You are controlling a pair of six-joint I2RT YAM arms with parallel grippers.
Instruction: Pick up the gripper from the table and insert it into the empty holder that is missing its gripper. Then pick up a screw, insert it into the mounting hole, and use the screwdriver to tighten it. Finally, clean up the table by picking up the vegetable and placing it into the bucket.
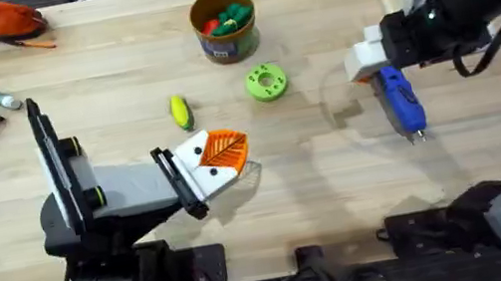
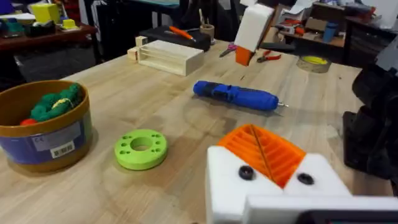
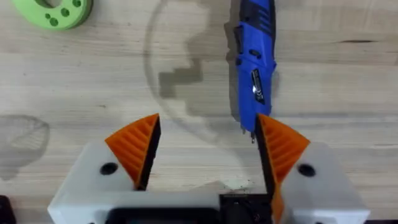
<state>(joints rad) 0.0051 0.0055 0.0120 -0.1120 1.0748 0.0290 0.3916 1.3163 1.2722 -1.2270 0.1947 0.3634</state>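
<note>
While your right gripper (image 3: 205, 152) hangs wide open, the screwdriver (image 3: 254, 62) lies past one pad; descending off-centre could knock it rolling. Left gripper (image 2: 267, 152) sits closed.

The table (image 1: 337, 177) is pale wood with a fine straight grain and a matt finish. The screwdriver (image 3: 256, 59) has a glossy blue plastic body and a thin bare metal tip. The green ring-shaped disc (image 2: 141, 149) looks like matt plastic. The bucket (image 2: 43, 127) has a smooth ochre wall with a shiny printed label band. The right gripper (image 3: 205, 155) has ribbed orange plastic pads (image 3: 134, 146) on smooth white plastic blocks.
</note>
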